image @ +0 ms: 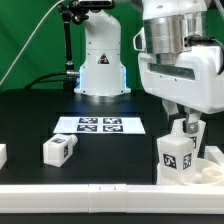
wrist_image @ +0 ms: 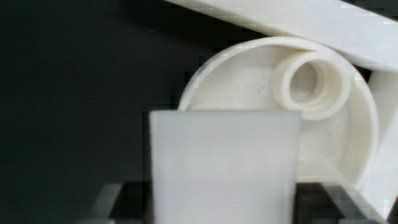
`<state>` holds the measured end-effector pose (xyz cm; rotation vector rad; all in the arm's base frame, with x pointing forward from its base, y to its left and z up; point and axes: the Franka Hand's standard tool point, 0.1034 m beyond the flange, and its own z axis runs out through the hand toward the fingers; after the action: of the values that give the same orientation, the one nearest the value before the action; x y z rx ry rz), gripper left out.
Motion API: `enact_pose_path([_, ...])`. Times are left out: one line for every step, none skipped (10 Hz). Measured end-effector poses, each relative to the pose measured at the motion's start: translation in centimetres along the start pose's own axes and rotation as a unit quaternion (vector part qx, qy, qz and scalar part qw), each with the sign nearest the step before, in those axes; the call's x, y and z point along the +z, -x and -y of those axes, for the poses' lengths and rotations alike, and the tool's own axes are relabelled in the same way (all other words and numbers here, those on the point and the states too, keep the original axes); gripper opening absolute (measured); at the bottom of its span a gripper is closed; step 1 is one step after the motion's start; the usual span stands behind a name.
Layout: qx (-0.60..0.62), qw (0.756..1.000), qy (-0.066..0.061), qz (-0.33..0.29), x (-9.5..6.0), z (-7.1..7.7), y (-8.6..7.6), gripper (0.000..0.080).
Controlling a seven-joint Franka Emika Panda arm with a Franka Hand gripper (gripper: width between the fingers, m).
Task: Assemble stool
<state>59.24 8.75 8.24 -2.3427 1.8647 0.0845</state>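
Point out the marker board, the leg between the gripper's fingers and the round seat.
marker board [image: 98, 125]: exterior view, its middle, among the tags.
held leg [wrist_image: 222, 160]: wrist view, its flat near face.
seat [wrist_image: 240, 85]: wrist view, the disc face beside the round socket.

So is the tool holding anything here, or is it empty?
Holding: the tool is shut on a leg. The wrist view shows the white block filling the gap between its dark fingers.
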Motion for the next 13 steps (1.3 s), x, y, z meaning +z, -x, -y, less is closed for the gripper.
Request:
enact_pose_path([0.019,1.0,-0.001,0.003,0.0,0.0,0.1,0.0337])
enact_pose_path([0.043,0.999,-0.002,0.007,0.0,0.1,0.2,0.0337])
enact_pose_path([0.058,0.998,-0.003,0.01,0.0,0.1,0.4,0.0347])
enact_pose_path([0.063,0.998,-0.004,0.012,0.1,0.1,0.6,0.0347])
enact_pose_path([0.046,0.999,-0.004,0.012,0.0,0.2,0.6,0.0549])
enact_pose_path([0.024,1.0,-0.002,0.015,-0.6,0.4,0.9,0.0549])
enact_pose_path([0.018,1.0,-0.002,0.018,-1.3,0.6,1.3,0.0627])
enact_pose_path([0.007,1.0,-0.004,0.02,-2.0,0.8,1.5,0.0645])
enact_pose_path([-0.028,0.999,-0.01,0.023,-2.5,1.0,1.6,0.0645])
enact_pose_path([-0.079,0.997,-0.01,0.022,-2.5,0.9,1.6,0.0648])
enact_pose_path([-0.124,0.992,-0.011,0.021,-2.4,0.9,1.6,0.0649])
enact_pose_path([-0.166,0.986,-0.01,0.018,-2.4,0.9,1.6,0.0649])
enact_pose_path([-0.226,0.974,-0.006,0.01,-2.4,0.9,1.8,0.0649])
